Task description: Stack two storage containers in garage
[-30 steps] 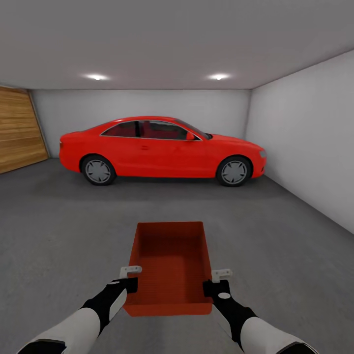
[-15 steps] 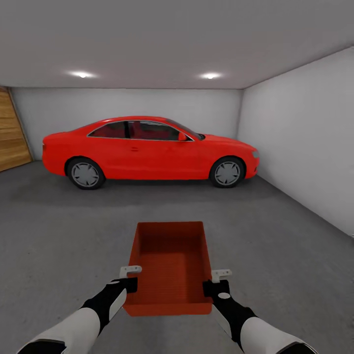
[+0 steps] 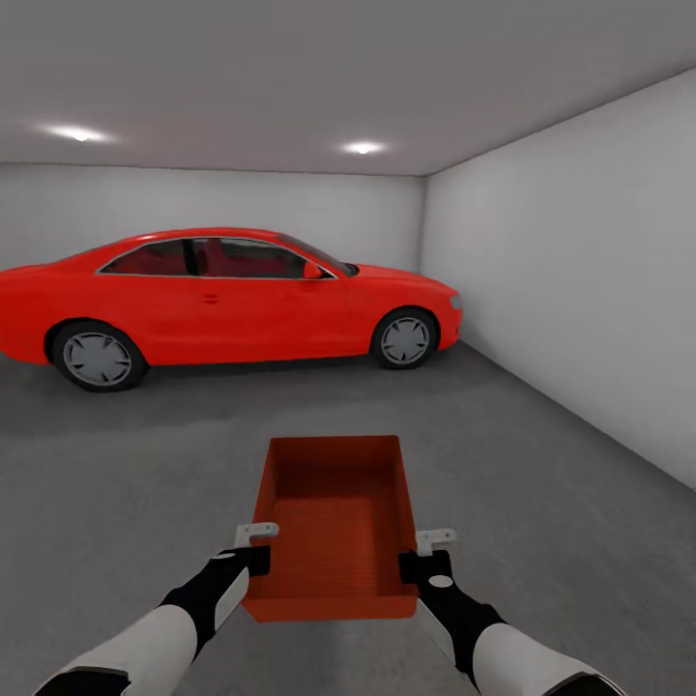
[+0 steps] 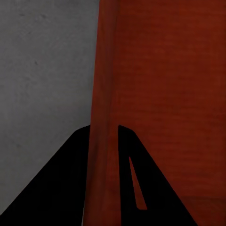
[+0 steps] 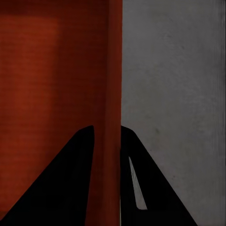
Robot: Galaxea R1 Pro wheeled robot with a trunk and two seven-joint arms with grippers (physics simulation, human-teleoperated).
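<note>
I hold one red-orange open-top storage container [image 3: 333, 522] in front of me, above the dark grey garage floor [image 3: 541, 483]. My left gripper [image 3: 253, 546] is shut on its left wall and my right gripper [image 3: 418, 551] is shut on its right wall. In the left wrist view the thin red wall [image 4: 104, 117] runs between the two black fingers [image 4: 56, 188]. The right wrist view has the same look, the wall [image 5: 113, 94] pinched between the fingers [image 5: 150, 188]. The container is empty.
A red car [image 3: 222, 300] stands side-on across the back of the garage, its nose near the right corner. A light grey wall [image 3: 580, 280] runs along the right. Bare concrete lies between me and the car.
The whole view has swung to the right: the car slid left in the picture and the wooden door left the frame. The container and both grippers keep the same place relative to me.
</note>
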